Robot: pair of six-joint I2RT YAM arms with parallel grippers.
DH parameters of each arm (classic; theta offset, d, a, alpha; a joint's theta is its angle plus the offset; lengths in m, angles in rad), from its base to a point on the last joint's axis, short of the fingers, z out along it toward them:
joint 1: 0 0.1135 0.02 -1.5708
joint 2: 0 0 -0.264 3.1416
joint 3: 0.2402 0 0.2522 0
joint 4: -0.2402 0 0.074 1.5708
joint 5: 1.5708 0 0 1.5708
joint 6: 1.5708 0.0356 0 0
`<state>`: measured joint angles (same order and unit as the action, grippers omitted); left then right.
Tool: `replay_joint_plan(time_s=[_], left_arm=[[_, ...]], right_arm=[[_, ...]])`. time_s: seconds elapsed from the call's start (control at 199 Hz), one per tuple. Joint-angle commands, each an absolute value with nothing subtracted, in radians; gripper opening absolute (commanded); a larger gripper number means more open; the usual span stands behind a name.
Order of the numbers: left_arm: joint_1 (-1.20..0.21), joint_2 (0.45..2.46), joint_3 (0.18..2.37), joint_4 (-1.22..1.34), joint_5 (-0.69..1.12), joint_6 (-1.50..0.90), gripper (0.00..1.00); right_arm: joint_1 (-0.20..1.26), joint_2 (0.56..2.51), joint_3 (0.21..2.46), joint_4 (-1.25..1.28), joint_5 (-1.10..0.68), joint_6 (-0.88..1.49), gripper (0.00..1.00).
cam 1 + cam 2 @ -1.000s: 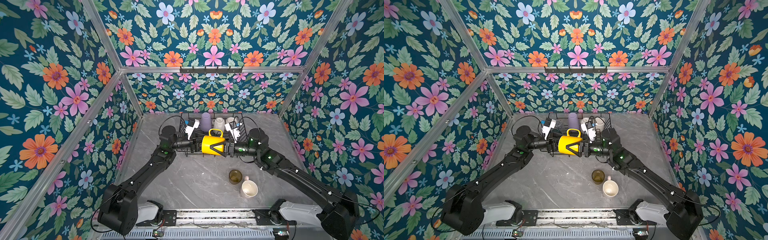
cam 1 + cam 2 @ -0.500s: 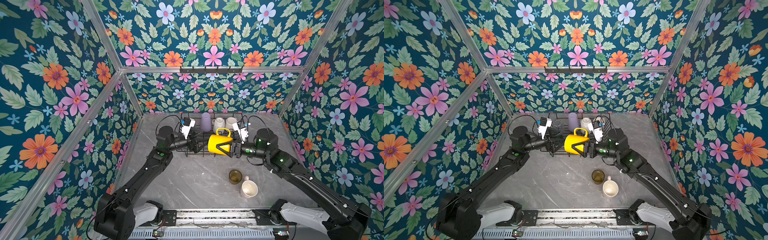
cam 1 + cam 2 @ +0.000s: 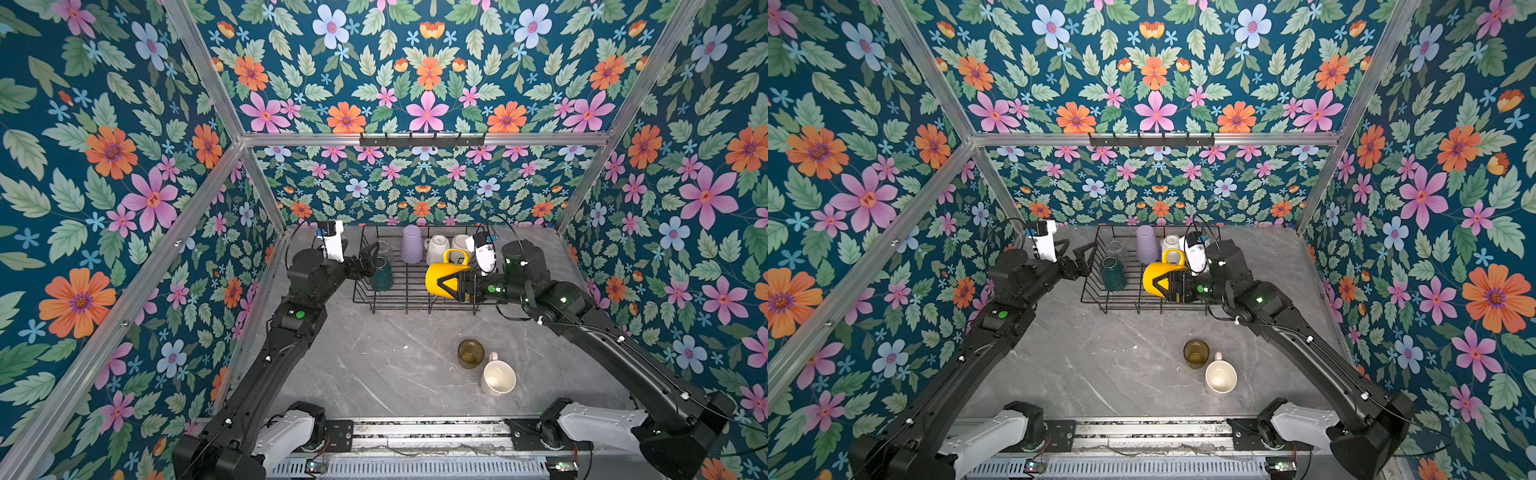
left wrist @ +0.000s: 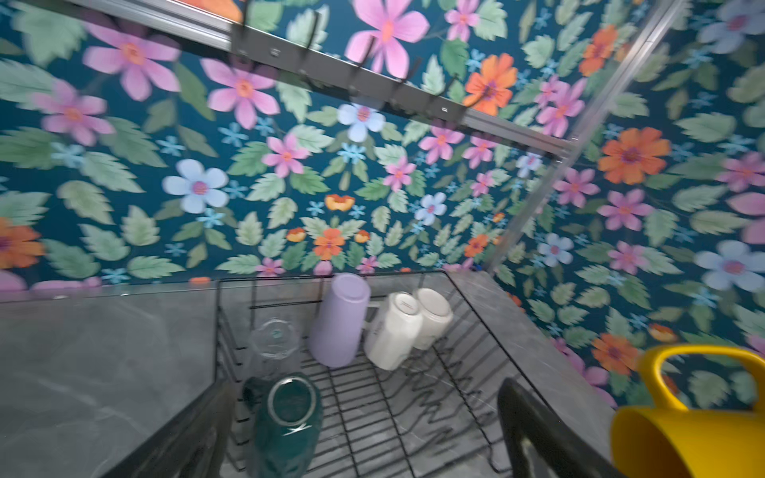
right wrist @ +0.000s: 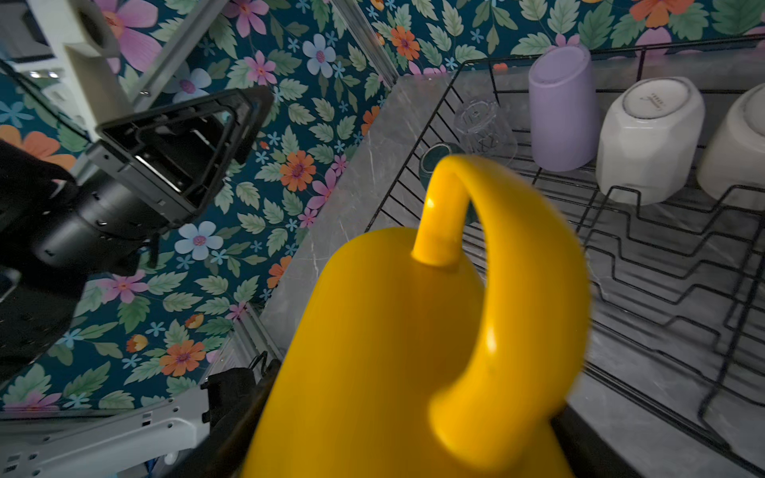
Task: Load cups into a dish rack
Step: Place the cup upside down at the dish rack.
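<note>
The yellow mug (image 3: 436, 270) is clamped across its body by the right gripper (image 3: 448, 286) and is held on its side, handle uppermost, above the front right part of the dish rack (image 3: 405, 286). It is judged to be held this way so that it can be tipped mouth down onto the bare wires there. Along the back of the dish rack the clear glass (image 3: 1116, 248), the lilac tumbler (image 3: 1146, 245), a white mug (image 3: 436, 249) and another white mug (image 3: 460, 244) are set upside down. The dark green mug (image 3: 1113, 272) is inverted at the left end, in front of the clear glass, presumably for draining. The left gripper (image 3: 1075, 252) is seen empty with its jaws spread wide, just outside the left side of the dish rack, probably so that the way is left free. The olive-brown glass (image 3: 470, 353) and the pale pink mug (image 3: 498, 377) are left upright on the table (image 3: 374, 374), well in front of the dish rack and not yet loaded.
</note>
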<state>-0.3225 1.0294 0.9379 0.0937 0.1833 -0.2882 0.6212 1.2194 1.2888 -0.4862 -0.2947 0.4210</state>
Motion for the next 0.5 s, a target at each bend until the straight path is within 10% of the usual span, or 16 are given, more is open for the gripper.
replay_joint_plan(time_s=[0.0, 0.498], left_arm=[[-0.318, 1.003, 0.948, 0.051, -0.015, -0.237, 1.0], [-0.319, 0.829, 0.872, 0.086, -0.056, -0.127, 1.0]], right_arm=[[0.621, 1.274, 1.356, -0.54, -0.221, 0.357, 0.0], [0.631, 1.689, 1.74, -0.764, -0.135, 0.262, 0.0]])
